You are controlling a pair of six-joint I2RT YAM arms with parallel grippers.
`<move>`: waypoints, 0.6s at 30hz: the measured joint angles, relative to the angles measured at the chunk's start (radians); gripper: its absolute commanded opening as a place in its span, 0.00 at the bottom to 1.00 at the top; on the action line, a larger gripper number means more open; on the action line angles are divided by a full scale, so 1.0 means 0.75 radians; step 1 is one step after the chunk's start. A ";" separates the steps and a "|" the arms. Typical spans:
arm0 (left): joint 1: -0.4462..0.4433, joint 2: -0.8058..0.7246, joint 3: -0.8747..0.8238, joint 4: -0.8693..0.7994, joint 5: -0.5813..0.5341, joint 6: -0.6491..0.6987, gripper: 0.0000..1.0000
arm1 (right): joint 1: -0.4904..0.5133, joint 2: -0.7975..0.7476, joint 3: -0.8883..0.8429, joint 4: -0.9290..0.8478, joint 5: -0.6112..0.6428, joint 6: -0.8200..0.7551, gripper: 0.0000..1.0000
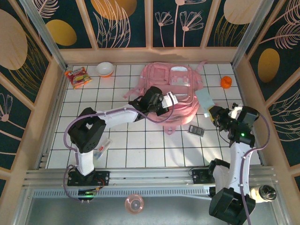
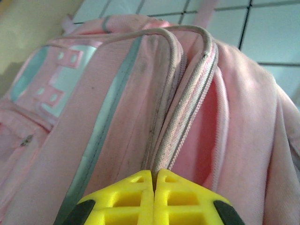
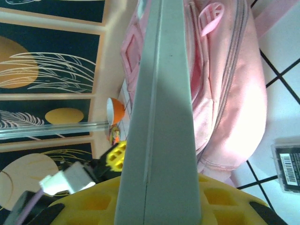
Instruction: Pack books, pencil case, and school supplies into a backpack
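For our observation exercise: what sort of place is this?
Probably a robot test enclosure: a white grid-lined tabletop, dark leaf-patterned wall panels around it, and a metal rail along the near edge.

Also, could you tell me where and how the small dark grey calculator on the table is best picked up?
Probably across its two long edges, near the middle, coming straight down from above. The calculator lies flat on the tiled table, just clear of the backpack, so only its thin sides offer a hold, and its narrow width suits the jaws.
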 measured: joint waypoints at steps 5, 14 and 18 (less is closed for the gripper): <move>0.002 -0.117 0.001 0.048 -0.071 -0.106 0.00 | 0.004 -0.032 0.010 -0.049 0.021 -0.020 0.07; 0.014 -0.167 0.091 0.034 -0.143 -0.274 0.00 | 0.310 -0.108 -0.070 0.106 0.033 0.150 0.07; 0.014 -0.165 0.139 0.001 -0.155 -0.319 0.00 | 0.531 -0.086 -0.134 0.285 0.102 0.296 0.07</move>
